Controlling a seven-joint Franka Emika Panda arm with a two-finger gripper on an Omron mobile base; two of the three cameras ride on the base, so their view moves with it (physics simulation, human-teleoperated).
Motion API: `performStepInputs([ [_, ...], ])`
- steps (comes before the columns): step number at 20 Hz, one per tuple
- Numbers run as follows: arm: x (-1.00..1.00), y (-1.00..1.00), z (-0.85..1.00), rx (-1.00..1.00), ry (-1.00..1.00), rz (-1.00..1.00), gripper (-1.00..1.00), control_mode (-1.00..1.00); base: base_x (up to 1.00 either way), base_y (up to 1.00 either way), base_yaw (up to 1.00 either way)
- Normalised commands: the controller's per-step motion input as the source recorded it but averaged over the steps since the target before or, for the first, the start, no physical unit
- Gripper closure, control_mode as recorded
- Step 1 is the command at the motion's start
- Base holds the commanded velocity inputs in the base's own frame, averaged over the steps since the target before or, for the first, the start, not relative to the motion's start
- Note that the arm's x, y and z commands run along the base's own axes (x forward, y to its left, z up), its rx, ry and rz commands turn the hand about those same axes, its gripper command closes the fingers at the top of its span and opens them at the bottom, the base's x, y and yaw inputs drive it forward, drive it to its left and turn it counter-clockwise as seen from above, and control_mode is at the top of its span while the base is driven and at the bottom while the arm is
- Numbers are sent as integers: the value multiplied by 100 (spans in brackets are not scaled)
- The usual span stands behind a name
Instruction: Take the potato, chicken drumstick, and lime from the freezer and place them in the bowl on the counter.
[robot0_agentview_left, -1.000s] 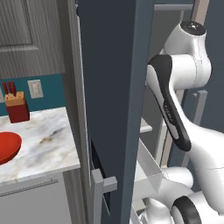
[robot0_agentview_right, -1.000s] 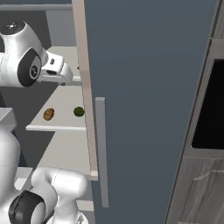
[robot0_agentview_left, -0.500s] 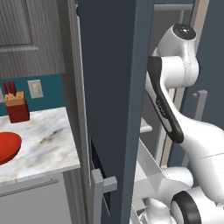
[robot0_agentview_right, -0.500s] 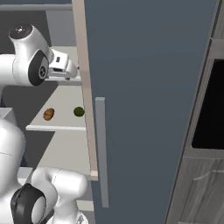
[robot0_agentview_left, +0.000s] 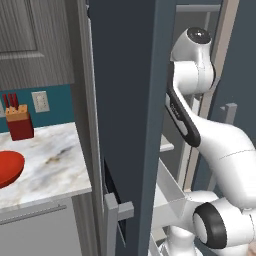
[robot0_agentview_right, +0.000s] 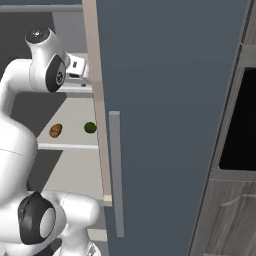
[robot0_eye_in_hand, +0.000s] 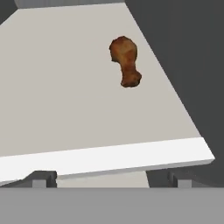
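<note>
Freezer (robot0_agentview_left: 130, 75) interior, arm reaching onto a pale upper shelf (robot0_eye_in_hand: 65, 87).
Spread wide and holding nothing, the tool (robot0_eye_in_hand: 109, 181) hovers at the shelf's near edge; the chicken drumstick (robot0_eye_in_hand: 125, 60) lies toward its far right corner. One shelf lower sit the potato (robot0_agentview_right: 56, 130) and lime (robot0_agentview_right: 90, 127), near each other. On the counter (robot0_agentview_left: 45, 160), the red bowl (robot0_agentview_left: 9, 167) rests at the left edge.
</note>
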Motion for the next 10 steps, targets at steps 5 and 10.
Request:
performStepInputs([
  [5,30,0,0,0,0,0,-100,-100,0,0,0],
  [10,23,0,0,0,0,0,-100,-100,0,0,0],
])
